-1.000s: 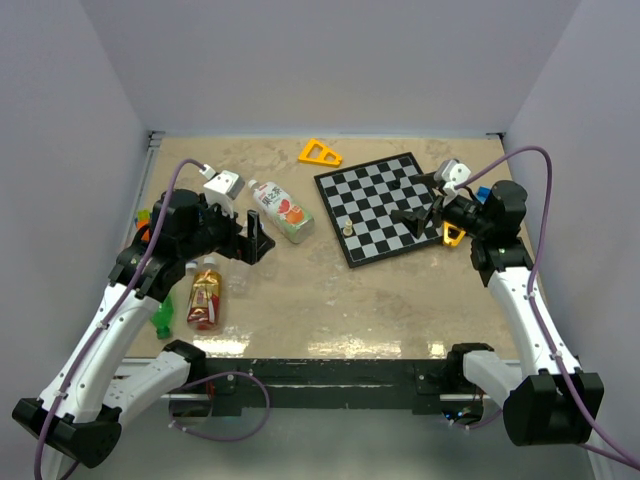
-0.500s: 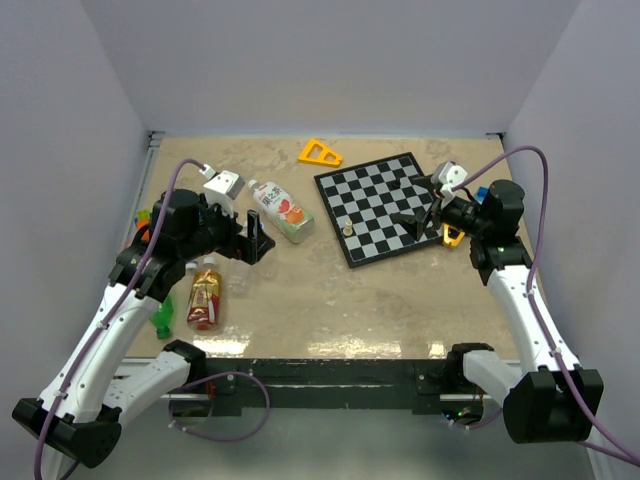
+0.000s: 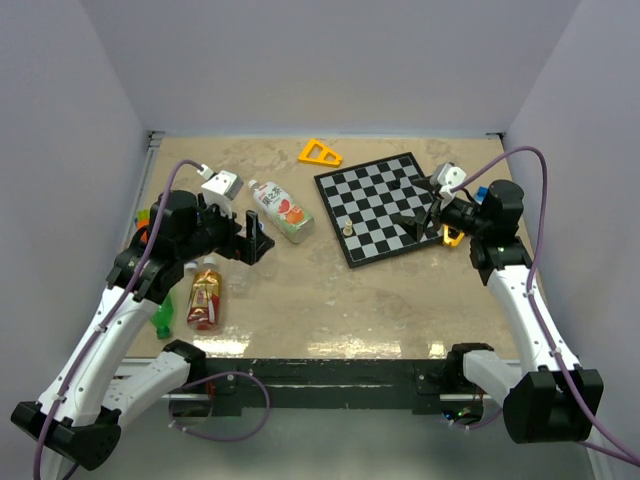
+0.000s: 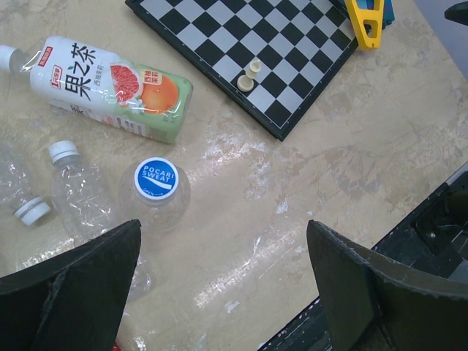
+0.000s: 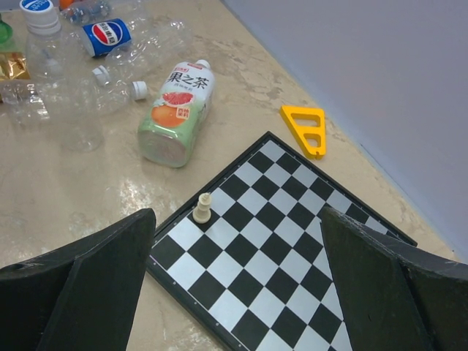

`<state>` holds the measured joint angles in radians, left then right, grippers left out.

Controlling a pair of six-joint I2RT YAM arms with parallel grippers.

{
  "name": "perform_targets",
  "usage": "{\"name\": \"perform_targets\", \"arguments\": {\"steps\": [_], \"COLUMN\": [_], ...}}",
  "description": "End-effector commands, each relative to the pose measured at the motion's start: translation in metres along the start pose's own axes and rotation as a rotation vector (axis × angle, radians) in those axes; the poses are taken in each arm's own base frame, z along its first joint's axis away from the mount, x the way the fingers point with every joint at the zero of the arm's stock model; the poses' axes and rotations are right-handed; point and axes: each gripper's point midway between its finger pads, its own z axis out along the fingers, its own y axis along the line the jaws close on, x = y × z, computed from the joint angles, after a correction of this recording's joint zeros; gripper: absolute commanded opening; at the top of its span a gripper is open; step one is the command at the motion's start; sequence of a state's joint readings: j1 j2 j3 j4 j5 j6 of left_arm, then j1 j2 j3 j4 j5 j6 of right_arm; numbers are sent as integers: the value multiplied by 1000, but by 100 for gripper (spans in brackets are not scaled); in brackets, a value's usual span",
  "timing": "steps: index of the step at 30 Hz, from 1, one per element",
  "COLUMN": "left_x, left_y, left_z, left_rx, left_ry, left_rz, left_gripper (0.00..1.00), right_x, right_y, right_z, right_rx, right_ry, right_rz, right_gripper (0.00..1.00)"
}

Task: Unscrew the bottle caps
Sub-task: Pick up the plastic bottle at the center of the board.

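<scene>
Bottle caps (image 4: pixel 156 179), small, round, blue and white plastic, screwed on clear plastic bottles (image 4: pixel 82 191) just beyond the left gripper (image 4: pixel 223 230), fingers (image 4: pixel 88 278) spread empty for a first grasp; right gripper (image 5: pixel 238 216) equally agape above black-and-white chessboard (image 5: pixel 281 219).

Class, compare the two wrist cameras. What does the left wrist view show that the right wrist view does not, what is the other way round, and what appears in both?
Only the left wrist view shows the yellow tool off the board's corner and the black rail at the table's front.

Only the right wrist view shows the blue cola-label bottle and the yellow triangle.

Both show the lying tea bottle, the chessboard, its pale chess piece and a blue cap.
</scene>
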<state>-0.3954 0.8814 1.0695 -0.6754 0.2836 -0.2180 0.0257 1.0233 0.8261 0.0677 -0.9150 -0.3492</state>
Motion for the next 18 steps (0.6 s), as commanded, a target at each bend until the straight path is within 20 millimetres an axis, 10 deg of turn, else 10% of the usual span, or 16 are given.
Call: {"name": "perform_targets", "arguments": {"steps": [1, 18], "left_x": [-9, -2], "left_y": [-5, -5], "left_z": [-2, 5], "left_rx": [14, 10], "left_ry": [-34, 29], "left_rz": [2, -15], "left_gripper": [100, 99], "right_x": [-7, -2], "right_y": [2, 3], "right_z": [0, 2], "right_rx": [-21, -35], "right_ry": [-20, -11], "right_rz": [-34, -20], "right_gripper": [98, 98]}}
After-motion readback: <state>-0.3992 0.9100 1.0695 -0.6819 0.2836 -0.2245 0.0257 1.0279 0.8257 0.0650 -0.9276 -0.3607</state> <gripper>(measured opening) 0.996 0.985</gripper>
